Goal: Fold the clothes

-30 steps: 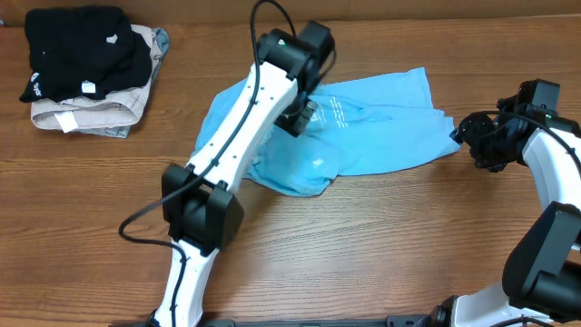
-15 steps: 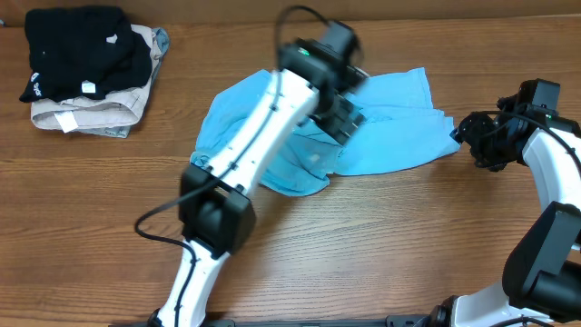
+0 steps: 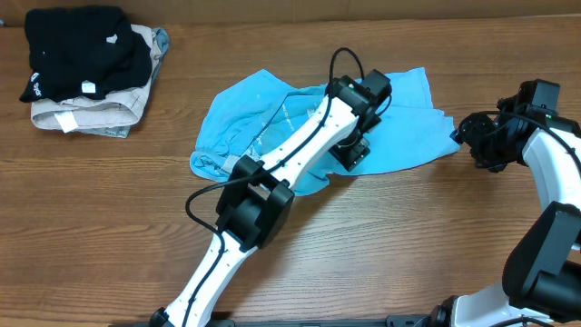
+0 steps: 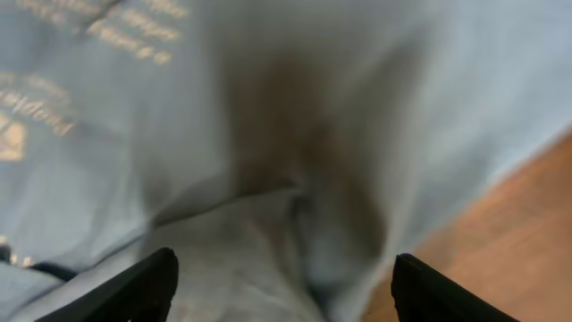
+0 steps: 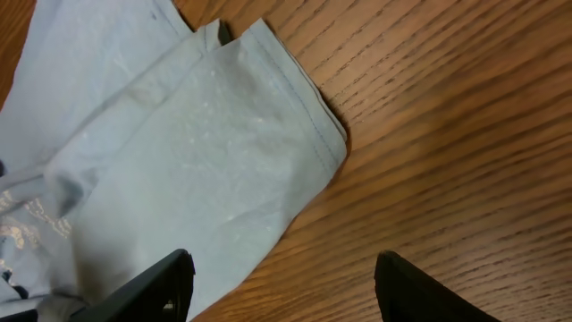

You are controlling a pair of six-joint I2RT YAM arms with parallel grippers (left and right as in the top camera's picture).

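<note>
Light sky-blue thin T-shirt [image 3: 413, 145] is lying crumpled mid wooden surface [image 3: 408, 245], hemmed corner pointing right. Left gripper [image 3: 352, 153] is hovering over its front edge, jaws apart. Right gripper [image 5: 286, 286] is sitting just off that corner, jaws apart over bare wood. Bare wood is running along the near side.
</note>
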